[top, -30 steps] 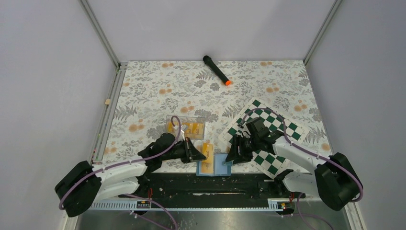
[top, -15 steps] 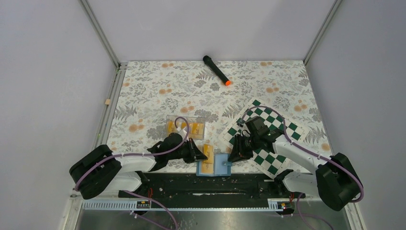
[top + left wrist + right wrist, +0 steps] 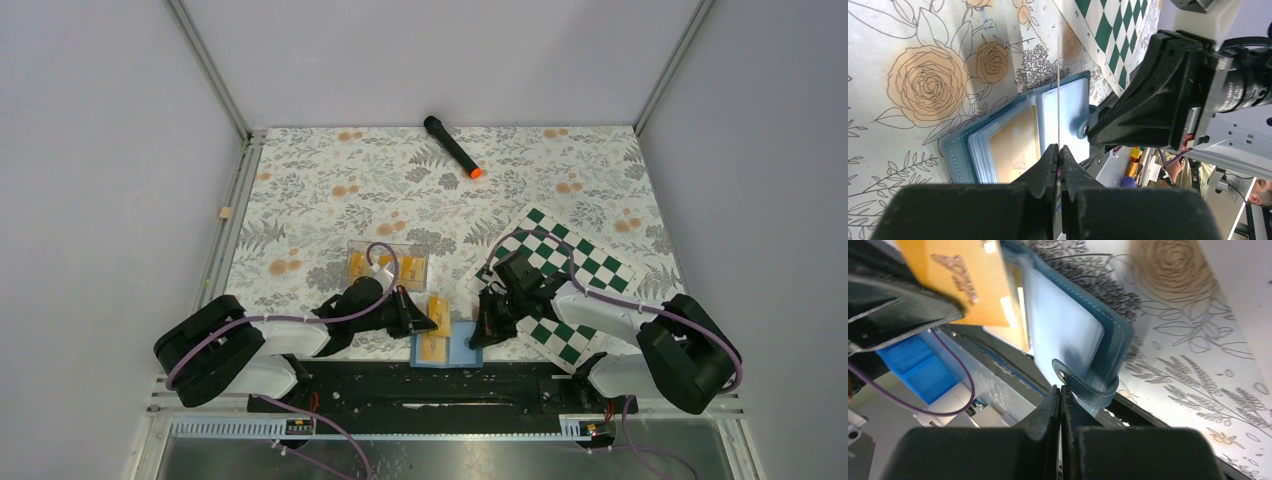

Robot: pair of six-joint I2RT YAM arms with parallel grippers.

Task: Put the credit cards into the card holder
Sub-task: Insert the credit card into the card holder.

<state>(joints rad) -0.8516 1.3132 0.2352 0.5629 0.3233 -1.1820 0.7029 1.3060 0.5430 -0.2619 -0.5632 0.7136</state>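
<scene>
The blue card holder (image 3: 462,349) lies open at the table's near edge, and one orange credit card (image 3: 432,348) sits in its left pocket (image 3: 1015,145). My left gripper (image 3: 429,322) is shut on a second credit card (image 3: 437,306), which stands on edge over the holder. In the left wrist view that card (image 3: 1058,90) is a thin line rising from the gripper (image 3: 1058,148). My right gripper (image 3: 478,337) is shut at the holder's right edge. In the right wrist view its tips (image 3: 1060,388) meet at the snap tab (image 3: 1088,387), with the held card (image 3: 965,282) above.
A clear tray (image 3: 412,249) with more orange cards (image 3: 358,266) stands just behind the left gripper. A green-and-white chessboard (image 3: 585,262) lies under the right arm. A black microphone with an orange end (image 3: 452,146) rests at the far edge.
My right gripper has gone from open to shut at the holder's tab. The left arm has carried its card slightly right, over the open holder.
</scene>
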